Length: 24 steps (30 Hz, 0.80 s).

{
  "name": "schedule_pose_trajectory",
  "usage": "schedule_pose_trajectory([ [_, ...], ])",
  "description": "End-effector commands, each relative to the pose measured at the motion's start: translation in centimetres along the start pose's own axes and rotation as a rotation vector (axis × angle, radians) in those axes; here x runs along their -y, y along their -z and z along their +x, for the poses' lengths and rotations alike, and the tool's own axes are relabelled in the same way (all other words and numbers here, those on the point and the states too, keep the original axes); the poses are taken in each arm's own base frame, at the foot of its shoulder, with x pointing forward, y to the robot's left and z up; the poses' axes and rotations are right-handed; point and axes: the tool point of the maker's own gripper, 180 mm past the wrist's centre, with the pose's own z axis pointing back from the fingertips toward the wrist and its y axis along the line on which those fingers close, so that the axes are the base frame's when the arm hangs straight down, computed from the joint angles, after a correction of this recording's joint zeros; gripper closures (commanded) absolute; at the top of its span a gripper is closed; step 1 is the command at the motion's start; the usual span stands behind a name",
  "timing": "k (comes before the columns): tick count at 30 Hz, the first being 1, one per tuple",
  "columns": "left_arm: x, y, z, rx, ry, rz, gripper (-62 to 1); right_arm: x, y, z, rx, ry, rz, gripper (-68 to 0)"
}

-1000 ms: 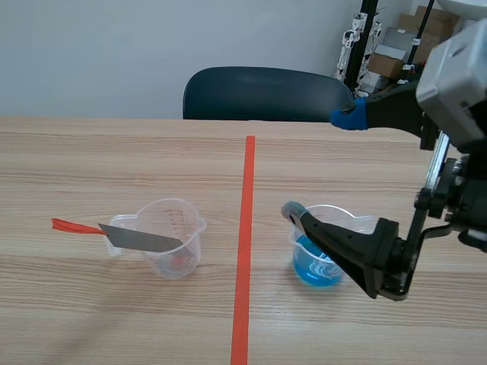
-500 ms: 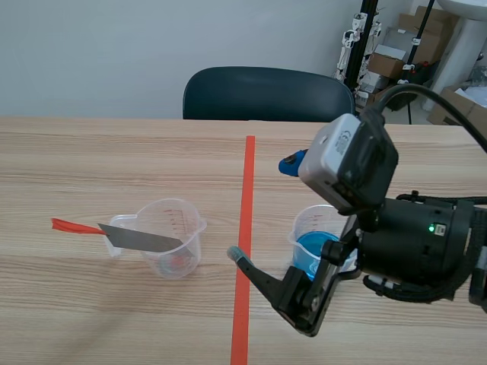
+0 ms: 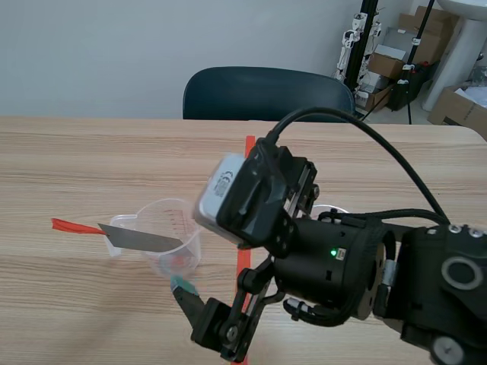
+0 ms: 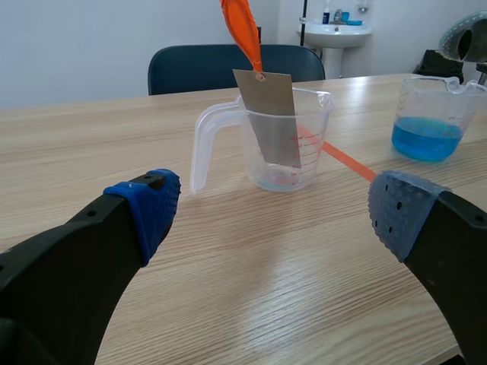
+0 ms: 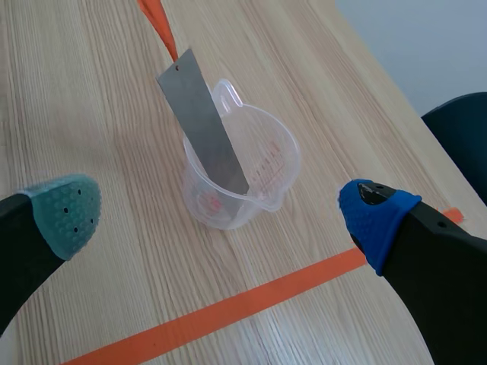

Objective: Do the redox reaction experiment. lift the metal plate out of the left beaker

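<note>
Now my right arm (image 3: 319, 266) has swung over from the blue beaker (image 4: 428, 114) in the last second; its tool (image 5: 219, 217) hangs spread wide by the left beaker (image 5: 274, 163). The metal plate (image 5: 204, 122) leans inside, ungripped, so I judge the grab comes next.

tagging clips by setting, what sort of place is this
Likely a lab or workroom: a wooden table with a clear beaker and a beaker of blue liquid, a chair behind it, cardboard boxes beyond.
</note>
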Motion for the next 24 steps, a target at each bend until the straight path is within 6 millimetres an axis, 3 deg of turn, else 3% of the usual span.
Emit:
schedule_pose_trajectory([
  [1, -0.2, 0.0, 1.0, 0.049, 0.002, 0.000, -52.3, 1.1, 0.6, 0.6, 0.011, -0.037, -0.026, -67.9],
  [16, -0.2, 0.0, 1.0, 0.049, 0.002, 0.001, -52.3, 1.3, 4.4, 0.2, 0.043, -0.106, 0.011, -67.9],
  [24, -0.2, 0.0, 1.0, 0.049, 0.001, 0.001, -52.3, -1.5, 6.2, 1.0, 0.087, -0.117, 0.100, -67.9],
])
